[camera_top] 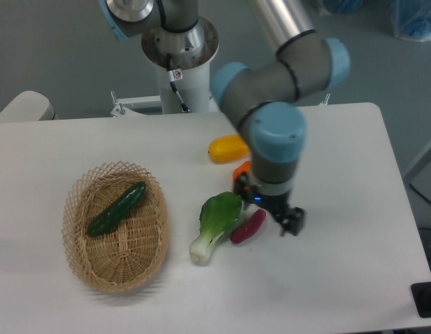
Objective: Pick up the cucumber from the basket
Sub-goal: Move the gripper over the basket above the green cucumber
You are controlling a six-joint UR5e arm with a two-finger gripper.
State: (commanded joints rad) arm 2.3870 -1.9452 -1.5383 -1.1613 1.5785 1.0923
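Note:
The dark green cucumber (118, 207) lies slanted in the upper left part of the oval wicker basket (147, 245), at the table's left. My gripper (267, 205) hangs over the middle of the table, far to the right of the basket, just above the eggplant and bok choy. Its fingers stand apart, so it is open with nothing between them. One fingertip (293, 223) shows clearly at lower right.
A leafy bok choy (215, 221) and a small purple eggplant (248, 226) lie right below the gripper. The wrist mostly hides an orange (240, 169). A yellow fruit (225, 147) sits behind it. The arm's base (179, 62) stands at the back.

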